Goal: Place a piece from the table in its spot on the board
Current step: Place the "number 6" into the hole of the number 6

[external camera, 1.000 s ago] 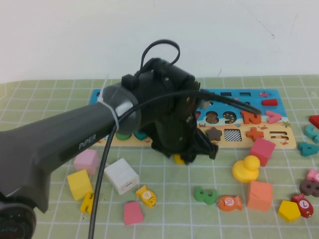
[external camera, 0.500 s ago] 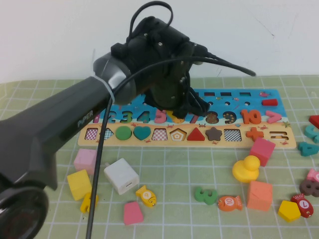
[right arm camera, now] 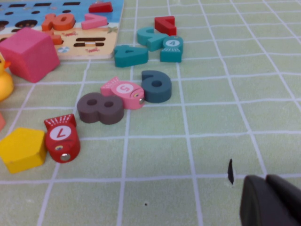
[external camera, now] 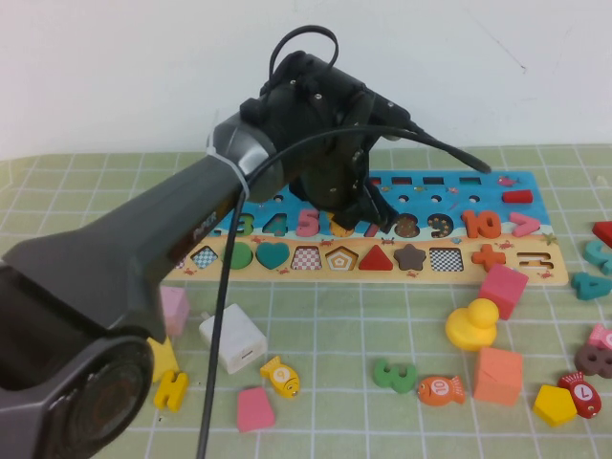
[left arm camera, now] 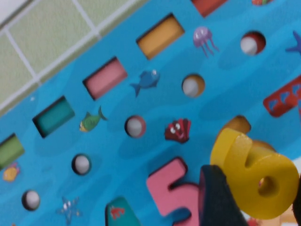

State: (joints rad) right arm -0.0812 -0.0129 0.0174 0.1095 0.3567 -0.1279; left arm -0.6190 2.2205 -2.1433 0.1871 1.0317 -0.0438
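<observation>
The piece, a yellow "6" [left arm camera: 256,181], is pinched in my left gripper [left arm camera: 258,197], whose dark finger [left arm camera: 218,200] presses its side. It hangs tilted just over the board [left arm camera: 117,108], beside the pink "5" [left arm camera: 171,188]. In the high view the left gripper [external camera: 349,222] sits low over the board's [external camera: 540,203] number row, between the pink "5" [external camera: 307,223] and a red "7", and only a sliver of the yellow piece [external camera: 340,229] shows. My right gripper [right arm camera: 265,197] is shut, well above the green mat, away from the board.
A yellow duck [external camera: 472,323], pink cube [external camera: 503,290], orange cube [external camera: 498,375], green "3" [external camera: 393,374], white charger [external camera: 234,337] and yellow "H" [external camera: 172,389] lie in front of the board. Near the right gripper lie a brown "8" [right arm camera: 101,108] and a red fish [right arm camera: 61,137].
The left arm carried the yellow "6" from the mat in front of the board back onto the number row, then settled lower beside the pink "5". The right arm stayed still.
</observation>
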